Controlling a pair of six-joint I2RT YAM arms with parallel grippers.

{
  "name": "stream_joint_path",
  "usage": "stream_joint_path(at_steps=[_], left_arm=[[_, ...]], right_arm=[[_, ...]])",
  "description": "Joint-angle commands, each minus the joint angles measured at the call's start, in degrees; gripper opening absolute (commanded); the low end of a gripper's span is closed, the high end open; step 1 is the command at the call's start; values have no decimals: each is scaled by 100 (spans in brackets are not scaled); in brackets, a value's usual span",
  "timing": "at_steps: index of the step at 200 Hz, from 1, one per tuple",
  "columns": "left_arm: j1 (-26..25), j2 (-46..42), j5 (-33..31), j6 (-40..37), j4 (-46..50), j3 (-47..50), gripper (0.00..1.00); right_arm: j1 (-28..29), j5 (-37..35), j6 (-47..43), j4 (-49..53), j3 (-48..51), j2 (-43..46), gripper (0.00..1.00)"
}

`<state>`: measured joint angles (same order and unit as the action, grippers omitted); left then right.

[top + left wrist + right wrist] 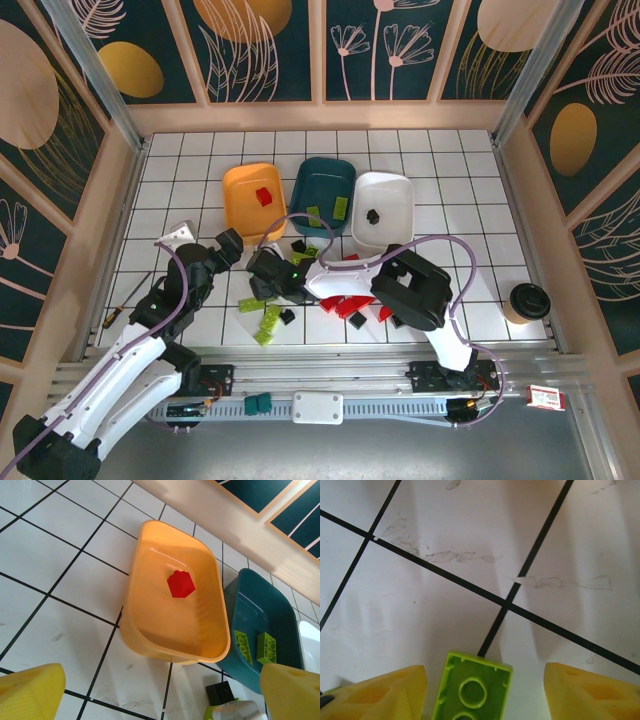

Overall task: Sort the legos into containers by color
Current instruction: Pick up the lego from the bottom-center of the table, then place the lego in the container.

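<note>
The right tool (485,685) straddles a lime green brick (472,692) on the counter (470,555), jaws parted, not touching. Probably light, rigid, slick: pinch its flat sides. The teal tub (325,170) sits at one o'clock. The left tool (160,695) gapes empty.

White-tiled worktop (460,180) with a black grid at centre frame; dark teal walls (260,50) printed with gold and pink plants, framed by pale wooden strips (318,50), across the top and sides
</note>
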<state>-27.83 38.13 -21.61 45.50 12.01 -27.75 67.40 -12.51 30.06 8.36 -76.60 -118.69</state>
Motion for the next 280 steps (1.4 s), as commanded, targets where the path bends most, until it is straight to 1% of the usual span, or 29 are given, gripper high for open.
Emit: stream_joint_path(at_steps=[1, 23, 39, 61, 81, 120, 141, 158, 180, 198, 221, 233, 242, 245, 247, 248, 255, 262, 267, 270, 280], left_arm=[[-29, -95, 17, -58, 55, 63, 99], [-29, -173, 11, -61, 65, 109, 99], [-28, -208, 16, -62, 65, 130, 99], [-29, -190, 23, -88, 38, 129, 99], [-29, -120, 82, -125, 25, 112, 99], [-30, -42, 130, -189, 56, 63, 99], [-29, -11, 200, -241, 47, 59, 99], [-29, 75, 301, -277, 30, 46, 99], [-29, 306, 489, -329, -21, 45, 99], [-29, 531, 661, -361, -78, 41, 99], [-29, 826, 875, -411, -150, 16, 99], [-29, 967, 1004, -459, -180, -9, 99], [-29, 1075, 1105, -495, -199, -36, 99], [-29, 1116, 1144, -507, -199, -44, 99], [-33, 1141, 1166, -518, -199, -53, 99], [-36, 1156, 1171, -521, -203, -58, 99], [-33, 1243, 1269, -547, -208, -78, 98], [-45, 1326, 1351, -561, -217, -94, 97], [-66, 1385, 1395, -575, -218, -109, 95], [-76, 1420, 1418, -577, -209, -116, 94], [-187, 1525, 1442, -563, -184, -126, 91]], right_arm=[[50, -67, 81, 388, -88, -155, 58], [44, -82, 31, 304, 76, -75, 44], [-21, -115, -74, 61, 236, 50, 33], [-167, 56, -247, -614, 560, 314, 24], [-253, 99, -459, -1073, 689, 600, 22], [-472, 114, -772, -1457, 813, 1345, 21], [-895, 110, -880, -1545, 962, 1828, 21], [-1336, 135, -942, -1388, 904, 2001, 21], [-1885, 224, -1103, -1248, 671, 1898, 21], [-2307, 408, -1173, -1010, 261, 1534, 21], [-2665, 504, -1257, -769, -300, 1033, 21], [-2802, 514, -1255, -632, -586, 778, 23], [-2871, 495, -1249, -519, -764, 599, 28], [-2892, 495, -1254, -490, -812, 548, 33], [-2900, 495, -1256, -478, -830, 535, 35], [-2914, 502, -1261, -465, -874, 508, 38], [-2946, 506, -1267, -428, -984, 412, 49], [-2965, 501, -1267, -389, -1070, 349, 58], [-2976, 504, -1275, -373, -1099, 328, 60], [-2982, 509, -1268, -371, -1103, 326, 64], [-2991, 526, -1245, -396, -1047, 373, 67]])
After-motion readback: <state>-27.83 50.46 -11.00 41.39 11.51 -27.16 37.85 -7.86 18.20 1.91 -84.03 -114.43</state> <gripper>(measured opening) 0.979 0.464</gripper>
